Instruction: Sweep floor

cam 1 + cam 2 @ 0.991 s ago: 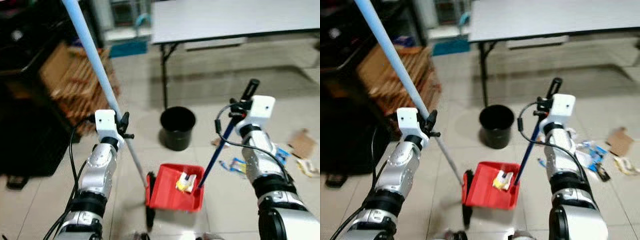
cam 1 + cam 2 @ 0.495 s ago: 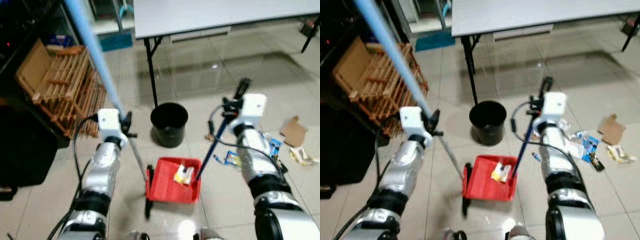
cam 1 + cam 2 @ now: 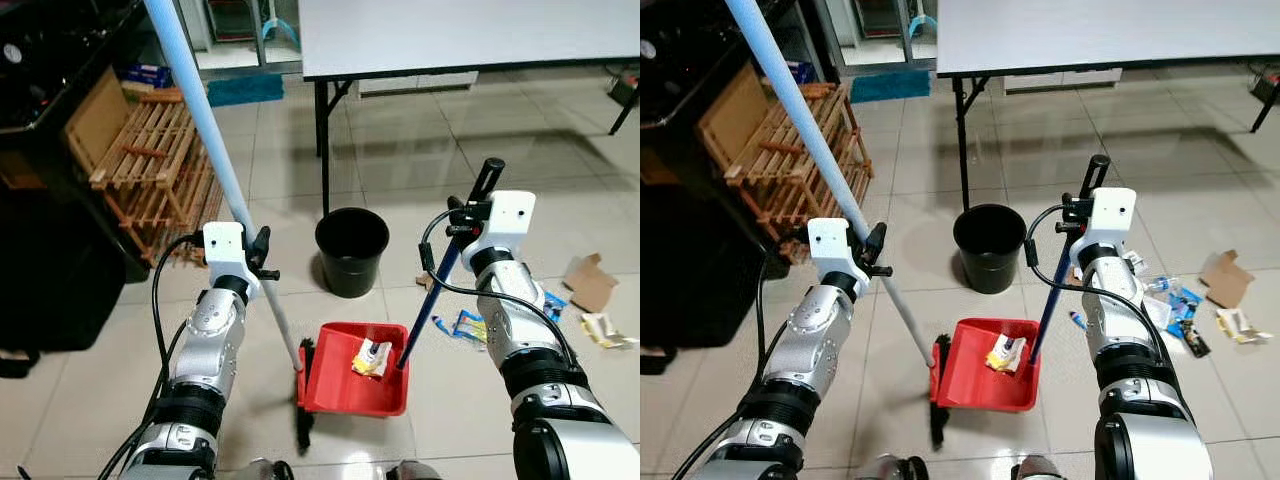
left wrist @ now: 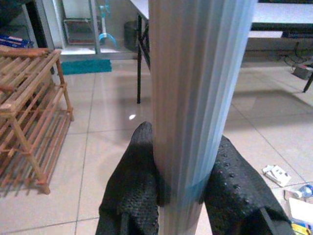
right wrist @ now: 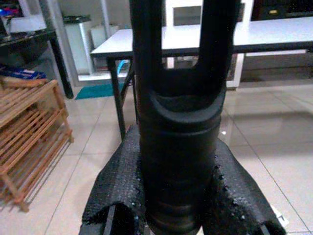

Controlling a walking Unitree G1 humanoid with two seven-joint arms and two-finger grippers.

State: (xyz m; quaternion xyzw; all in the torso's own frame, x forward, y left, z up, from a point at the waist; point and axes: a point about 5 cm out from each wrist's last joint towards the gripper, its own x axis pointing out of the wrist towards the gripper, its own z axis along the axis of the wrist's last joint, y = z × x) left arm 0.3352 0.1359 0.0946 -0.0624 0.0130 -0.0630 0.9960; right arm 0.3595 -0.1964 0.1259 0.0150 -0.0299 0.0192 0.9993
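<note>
We see the left hand clamped on the broom, arm raised. The right hand is clamped on the dustpan handle. The dustpan rests on the floor, litter inside.

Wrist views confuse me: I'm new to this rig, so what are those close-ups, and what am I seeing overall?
The two wide pictures come from the humanoid's head, looking down at its own silver arms. Each close-up looks along one gripper's black fingers. The left gripper is shut on the pale blue broom handle; its fingers press both sides. The right gripper is shut on the black grip of the dustpan handle. The red dustpan sits on the tiled floor with scraps inside. A black bin stands just beyond, and more litter lies to the robot's right.
</note>
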